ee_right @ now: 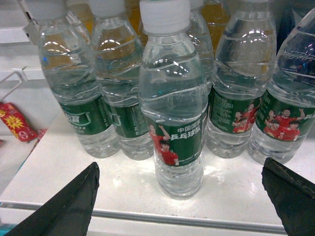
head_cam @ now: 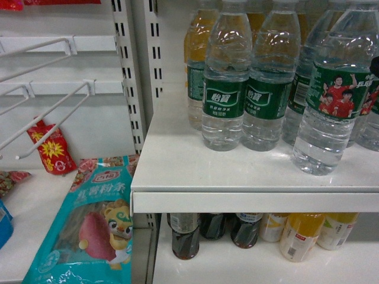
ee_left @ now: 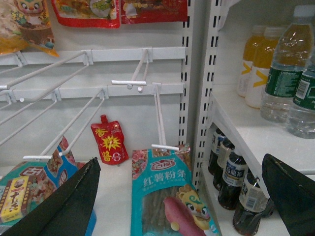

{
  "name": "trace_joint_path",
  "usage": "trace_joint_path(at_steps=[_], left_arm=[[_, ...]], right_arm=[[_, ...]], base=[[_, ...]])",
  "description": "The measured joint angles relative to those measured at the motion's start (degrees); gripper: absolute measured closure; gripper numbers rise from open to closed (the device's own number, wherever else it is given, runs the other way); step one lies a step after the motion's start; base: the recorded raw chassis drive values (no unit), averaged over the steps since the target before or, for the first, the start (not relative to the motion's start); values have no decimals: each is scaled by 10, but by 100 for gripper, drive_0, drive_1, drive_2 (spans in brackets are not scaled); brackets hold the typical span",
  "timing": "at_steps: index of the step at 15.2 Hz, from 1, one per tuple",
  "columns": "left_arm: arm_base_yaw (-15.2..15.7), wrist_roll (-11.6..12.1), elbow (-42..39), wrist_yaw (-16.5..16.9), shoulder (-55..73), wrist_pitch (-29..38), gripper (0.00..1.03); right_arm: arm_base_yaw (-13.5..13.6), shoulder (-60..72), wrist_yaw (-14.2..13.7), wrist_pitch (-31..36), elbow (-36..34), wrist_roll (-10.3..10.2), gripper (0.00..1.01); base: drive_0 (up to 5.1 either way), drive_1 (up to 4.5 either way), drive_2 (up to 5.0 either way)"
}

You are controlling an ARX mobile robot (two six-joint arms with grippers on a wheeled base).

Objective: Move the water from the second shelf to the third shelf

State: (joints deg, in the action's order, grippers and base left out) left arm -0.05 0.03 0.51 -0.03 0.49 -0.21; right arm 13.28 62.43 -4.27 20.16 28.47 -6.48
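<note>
One clear ribbed plastic water bottle with a green label point(ee_right: 172, 105) stands upright at twelve o'clock from your wide-open right claw point(ee_right: 179, 201), nearer than the left.

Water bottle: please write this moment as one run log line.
phase: approach | target: water bottle upright at shelf front, not gripped | right gripper: open, facing it | left gripper: open, empty
</note>
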Motion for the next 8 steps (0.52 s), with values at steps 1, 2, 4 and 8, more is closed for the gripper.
trace_joint_path(at_steps=[1, 2, 4, 8], left_arm=[[0, 0, 0, 0, 0, 0, 5], [0, 0, 0, 0, 0, 0, 5], [0, 0, 0, 0, 0, 0, 5], [0, 0, 0, 0, 0, 0, 5]], right_arm=[[3, -35, 0, -19, -9, -4, 3], [3, -72, -3, -39, -15, -9, 3], [-9, -167, -69, 53, -92, 35, 25], [-110, -348, 23, -66, -158, 59, 67]], base=[[0, 0, 0], [0, 0, 0], [0, 0, 0], [0, 0, 0]])
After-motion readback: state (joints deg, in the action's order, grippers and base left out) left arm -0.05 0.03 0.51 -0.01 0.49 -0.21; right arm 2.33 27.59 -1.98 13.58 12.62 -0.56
